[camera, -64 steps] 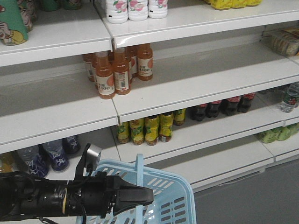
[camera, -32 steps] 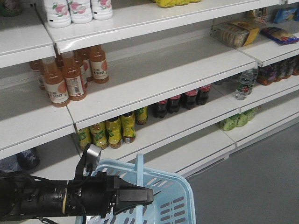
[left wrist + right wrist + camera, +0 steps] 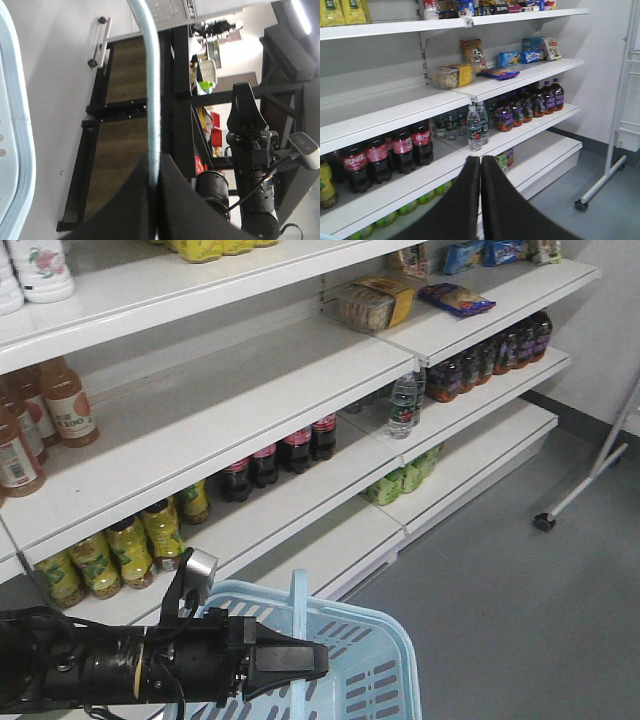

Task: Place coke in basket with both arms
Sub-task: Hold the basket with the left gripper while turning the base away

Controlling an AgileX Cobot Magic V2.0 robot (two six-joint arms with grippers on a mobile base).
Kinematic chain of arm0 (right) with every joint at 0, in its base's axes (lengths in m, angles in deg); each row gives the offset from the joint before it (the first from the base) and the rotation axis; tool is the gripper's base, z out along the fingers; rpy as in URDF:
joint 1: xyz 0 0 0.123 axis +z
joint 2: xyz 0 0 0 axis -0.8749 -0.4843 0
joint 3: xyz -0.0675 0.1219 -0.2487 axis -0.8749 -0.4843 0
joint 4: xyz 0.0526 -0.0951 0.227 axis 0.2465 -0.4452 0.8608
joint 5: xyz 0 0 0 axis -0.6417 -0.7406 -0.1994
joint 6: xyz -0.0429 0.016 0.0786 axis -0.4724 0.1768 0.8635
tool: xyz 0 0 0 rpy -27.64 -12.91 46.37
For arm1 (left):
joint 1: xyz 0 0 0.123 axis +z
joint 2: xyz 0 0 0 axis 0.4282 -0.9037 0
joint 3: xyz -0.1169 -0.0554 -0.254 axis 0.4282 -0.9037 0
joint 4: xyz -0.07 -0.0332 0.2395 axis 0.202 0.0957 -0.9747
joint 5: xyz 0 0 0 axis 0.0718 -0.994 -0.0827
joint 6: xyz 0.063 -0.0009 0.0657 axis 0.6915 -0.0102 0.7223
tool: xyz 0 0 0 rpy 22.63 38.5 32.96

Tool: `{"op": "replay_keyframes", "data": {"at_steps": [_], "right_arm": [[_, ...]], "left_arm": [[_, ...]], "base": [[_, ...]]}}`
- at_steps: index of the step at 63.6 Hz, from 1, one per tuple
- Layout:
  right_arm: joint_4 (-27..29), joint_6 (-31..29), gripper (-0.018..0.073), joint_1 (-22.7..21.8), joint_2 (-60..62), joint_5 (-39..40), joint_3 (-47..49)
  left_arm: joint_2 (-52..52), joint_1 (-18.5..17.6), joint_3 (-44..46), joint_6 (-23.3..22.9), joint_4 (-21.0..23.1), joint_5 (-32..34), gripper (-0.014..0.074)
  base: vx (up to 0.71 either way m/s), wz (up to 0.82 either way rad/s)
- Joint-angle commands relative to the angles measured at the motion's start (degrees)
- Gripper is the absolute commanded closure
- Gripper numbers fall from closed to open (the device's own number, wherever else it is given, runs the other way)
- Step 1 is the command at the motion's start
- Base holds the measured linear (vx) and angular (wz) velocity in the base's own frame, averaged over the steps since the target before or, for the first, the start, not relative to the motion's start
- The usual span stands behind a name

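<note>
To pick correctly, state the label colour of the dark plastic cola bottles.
Dark cola bottles: red, white script; right wrist view.

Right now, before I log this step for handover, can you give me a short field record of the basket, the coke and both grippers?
basket: pale blue, no bottle seen in its visible part
basket handle: clamped between the left gripper's fingers
left gripper: shut on the basket handle
right gripper: shut, empty, facing the shelves
coke: four red-label bottles in a row on a shelf, none picked
neighbours: yellow-label bottles on one side, water bottles on the other
</note>
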Motion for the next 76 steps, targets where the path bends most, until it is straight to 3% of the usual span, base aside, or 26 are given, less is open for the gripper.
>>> {"op": "replay_keyframes", "data": {"at_steps": [1,76], "right_arm": [[-0.17,-0.14,0.0568,-0.34,1.02,4.24,-0.78],[-0.17,-0.14,0.0568,-0.34,1.02,4.24,-0.78]], "left_arm": [[2.63,-0.28,0.75,0.36,2.15,13.67,0.0603],[2.63,-0.28,0.75,0.36,2.15,13.67,0.0603]], "base": [[0.05,-0.40],[0.07,-0.38]]}}
